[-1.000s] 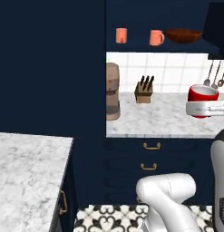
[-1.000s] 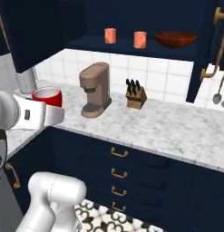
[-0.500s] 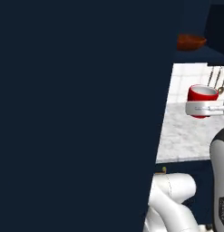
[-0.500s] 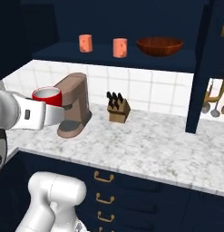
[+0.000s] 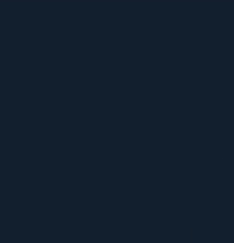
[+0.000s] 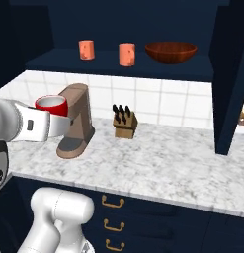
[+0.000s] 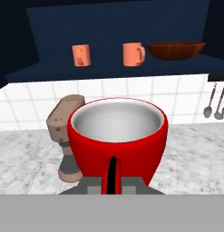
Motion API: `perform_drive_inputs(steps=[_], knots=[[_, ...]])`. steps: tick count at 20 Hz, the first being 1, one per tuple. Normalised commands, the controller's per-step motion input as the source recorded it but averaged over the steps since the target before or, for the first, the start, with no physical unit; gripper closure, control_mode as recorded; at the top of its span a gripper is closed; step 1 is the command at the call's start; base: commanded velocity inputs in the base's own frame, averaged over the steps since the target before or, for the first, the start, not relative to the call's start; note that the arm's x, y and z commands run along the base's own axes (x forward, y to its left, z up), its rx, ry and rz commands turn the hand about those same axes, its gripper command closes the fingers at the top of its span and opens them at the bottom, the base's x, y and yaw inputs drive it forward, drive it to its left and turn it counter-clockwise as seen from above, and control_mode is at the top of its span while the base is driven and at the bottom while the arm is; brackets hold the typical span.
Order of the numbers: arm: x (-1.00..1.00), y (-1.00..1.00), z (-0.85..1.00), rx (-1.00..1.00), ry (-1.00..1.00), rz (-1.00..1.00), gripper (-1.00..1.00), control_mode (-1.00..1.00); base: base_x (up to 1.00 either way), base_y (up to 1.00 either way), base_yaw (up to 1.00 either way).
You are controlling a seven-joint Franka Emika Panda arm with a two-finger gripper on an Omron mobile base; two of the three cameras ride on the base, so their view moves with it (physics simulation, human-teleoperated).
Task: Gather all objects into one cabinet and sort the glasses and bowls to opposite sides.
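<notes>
A brown coffee maker [image 6: 74, 121] stands on the marble counter [image 6: 158, 168], a knife block [image 6: 124, 123] just to its right. On the open cabinet [image 6: 118, 62] shelf above sit two orange mugs [image 6: 86, 50] and a wooden bowl [image 6: 171, 51]. The arm reaches level from the left, its gripper [image 6: 57, 123] shut on the red cup [image 6: 51, 105], held upright just left of the coffee maker. Since a second ago the base has driven closer; the left base view has gone to flat navy.

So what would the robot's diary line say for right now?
gripper: shut on red cup with handle | cup: upright, carried | ahead: open navy shelf, two orange mugs, brown bowl
</notes>
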Motion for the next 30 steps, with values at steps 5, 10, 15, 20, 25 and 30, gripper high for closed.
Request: perform_drive_inputs(steps=[5, 10, 15, 20, 25, 30], knots=[[0.00, 0.00, 0.00, 0.00, 0.00, 0.00, 1.00, 1.00, 0.51, 0.24, -0.06], [0.00, 0.00, 0.00, 0.00, 0.00, 0.00, 1.00, 1.00, 0.53, 0.06, -0.07], [-0.13, 0.15, 0.11, 0.00, 0.00, 0.00, 1.00, -1.00, 0.07, 0.02, -0.02], [-0.21, 0.25, 0.78, 0.00, -0.01, 0.10, 1.00, -1.00, 0.00, 0.00, 0.00], [0.21, 0.51, 0.67, 0.00, 0.00, 0.16, 1.00, -1.00, 0.00, 0.00, 0.00], [0.18, 0.75, 0.08, 0.00, -0.01, 0.34, 1.00, -1.00, 0.00, 0.00, 0.00]])
